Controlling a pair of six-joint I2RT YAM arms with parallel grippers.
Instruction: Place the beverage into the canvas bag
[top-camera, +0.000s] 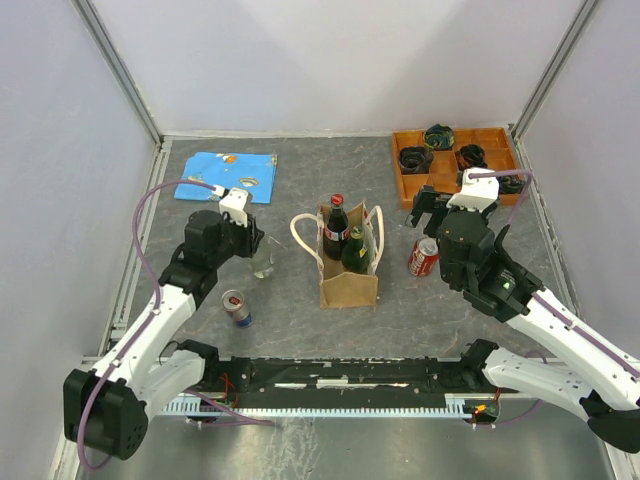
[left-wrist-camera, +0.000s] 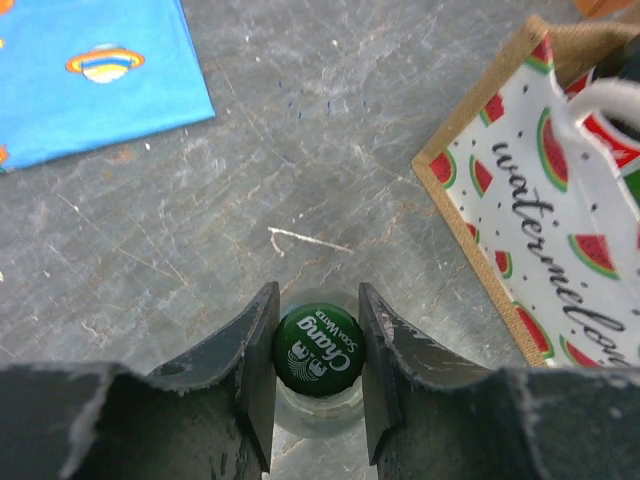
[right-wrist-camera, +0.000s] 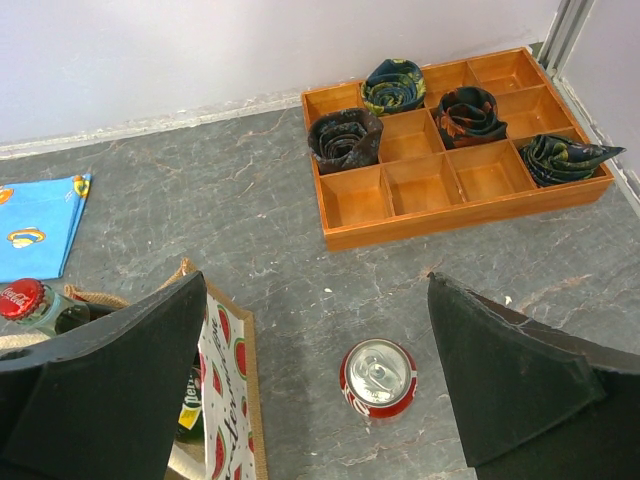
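Right gripper (right-wrist-camera: 318, 285) jaws spread wide, with both dark fingers (right-wrist-camera: 110, 390) framing the lower view. A red soda can (right-wrist-camera: 378, 376) stands upright on the grey table (right-wrist-camera: 230, 200) between them, silver top up, touching neither finger. The canvas bag (right-wrist-camera: 228, 400) is at lower left, partly behind the left finger, its watermelon panel showing. A red-capped bottle (right-wrist-camera: 22, 298) is at the bag's far-left edge. An orange compartment tray (right-wrist-camera: 440, 222) sits well beyond the can, and four of its compartments hold rolled dark patterned fabric (right-wrist-camera: 345, 140). A blue cloth (right-wrist-camera: 35, 225) lies at the left edge.
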